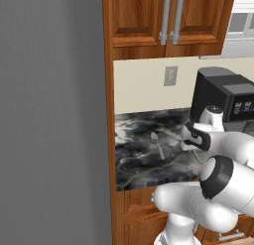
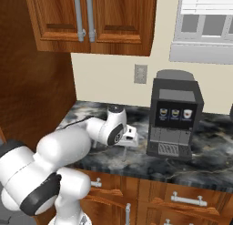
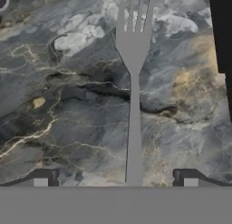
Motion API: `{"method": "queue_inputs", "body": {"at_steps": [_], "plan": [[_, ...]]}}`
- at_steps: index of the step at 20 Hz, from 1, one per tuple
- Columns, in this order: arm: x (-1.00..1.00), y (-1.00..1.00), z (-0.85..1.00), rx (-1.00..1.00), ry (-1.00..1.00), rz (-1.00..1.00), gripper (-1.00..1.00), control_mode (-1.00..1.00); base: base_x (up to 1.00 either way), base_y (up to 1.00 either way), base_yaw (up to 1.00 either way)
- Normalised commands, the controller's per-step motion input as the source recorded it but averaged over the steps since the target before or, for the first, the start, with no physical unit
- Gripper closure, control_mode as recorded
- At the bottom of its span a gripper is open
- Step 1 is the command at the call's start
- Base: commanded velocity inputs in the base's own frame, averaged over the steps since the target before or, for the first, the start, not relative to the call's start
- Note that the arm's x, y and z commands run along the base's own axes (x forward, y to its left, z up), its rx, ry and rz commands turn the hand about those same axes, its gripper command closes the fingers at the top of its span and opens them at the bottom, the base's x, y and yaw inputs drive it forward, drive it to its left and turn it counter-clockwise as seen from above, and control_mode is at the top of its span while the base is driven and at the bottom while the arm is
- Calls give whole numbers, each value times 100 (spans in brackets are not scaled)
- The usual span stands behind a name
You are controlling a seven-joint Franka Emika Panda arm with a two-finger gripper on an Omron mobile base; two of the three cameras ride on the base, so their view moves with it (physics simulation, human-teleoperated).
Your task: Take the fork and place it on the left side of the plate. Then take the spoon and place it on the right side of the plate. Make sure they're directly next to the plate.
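1. Hand view: marble counter [image 3: 68, 109] spreads under everything, coffee machine [image 3: 222, 32] dark at its right edge.
2. Fork [image 3: 132, 82] lies flat on it, handle running between the 2 fingertips [image 3: 43, 177].
3. Gripper [image 3: 115, 180] spread wide, grasping nothing.

A white robot arm's two-finger gripper [image 2: 129, 136] is seen lowered over a dark marbled stone counter [image 2: 209, 151], just beside a black coffee machine [image 2: 175, 115], beneath wooden wall cabinets [image 2: 100, 19].

Marble counter [image 2: 214, 162] under wooden cabinets [image 2: 95, 19] (cream wall [image 2: 104, 78] behind).
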Motion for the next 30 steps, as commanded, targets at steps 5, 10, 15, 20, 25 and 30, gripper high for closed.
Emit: {"method": "queue_inputs", "body": {"at_steps": [5, 10, 15, 20, 25, 30], "plan": [[29, 0, -48, 0, 2, 0, -100, -100, 0, 0, 0], [5, -6, -26, 0, 0, 0, -100, -100, 0, 0, 0], [0, -10, -5, 0, 0, 0, -100, -100, 0, 0, 0], [6, 0, -7, 0, 0, 0, -100, -100, 0, 0, 0], [28, 0, -9, 0, 0, 0, -100, -100, 0, 0, 0], [25, -4, -3, 0, 0, 0, -100, -100, 0, 0, 0]]}}
